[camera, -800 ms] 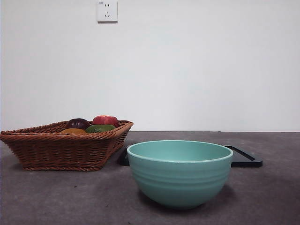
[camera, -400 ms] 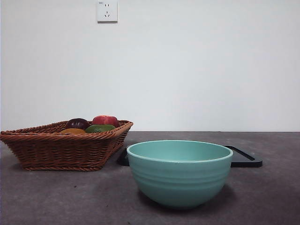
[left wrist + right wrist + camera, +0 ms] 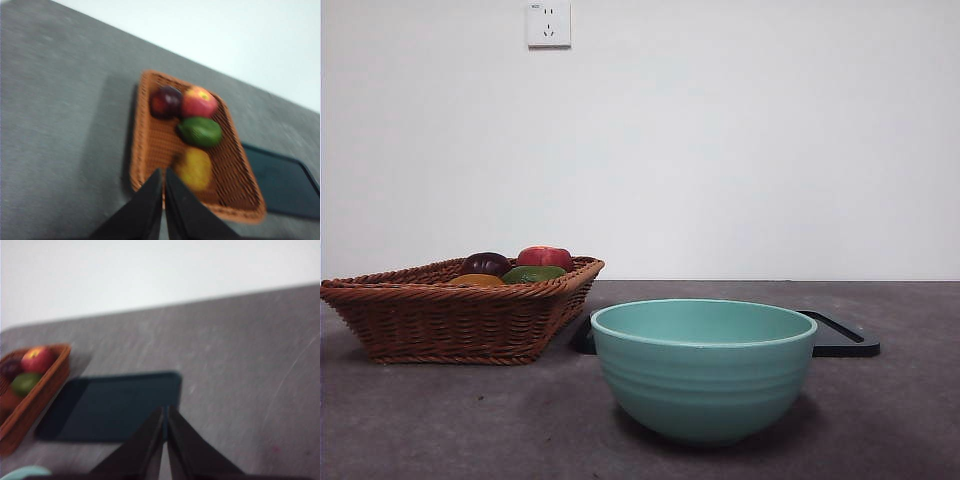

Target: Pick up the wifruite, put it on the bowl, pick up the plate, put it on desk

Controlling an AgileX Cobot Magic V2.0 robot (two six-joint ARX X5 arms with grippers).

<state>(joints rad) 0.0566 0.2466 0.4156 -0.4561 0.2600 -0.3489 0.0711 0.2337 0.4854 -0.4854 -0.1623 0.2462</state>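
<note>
Jaws on left gripper and right gripper closed, empty. One ridged mint-green bowl, one wicker basket, four fruits.

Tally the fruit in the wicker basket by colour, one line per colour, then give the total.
Dark purple fruit: 1
Red fruit: 1
Green fruit: 1
Yellow fruit: 1
Total: 4, all lying in the basket.

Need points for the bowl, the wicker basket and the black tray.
bowl [image 3: 704, 385]: front view, on its ridged mint-green side wall.
wicker basket [image 3: 440, 325]: front view, on its woven front wall.
black tray [image 3: 120, 407]: right wrist view, on its flat dark surface.
</note>
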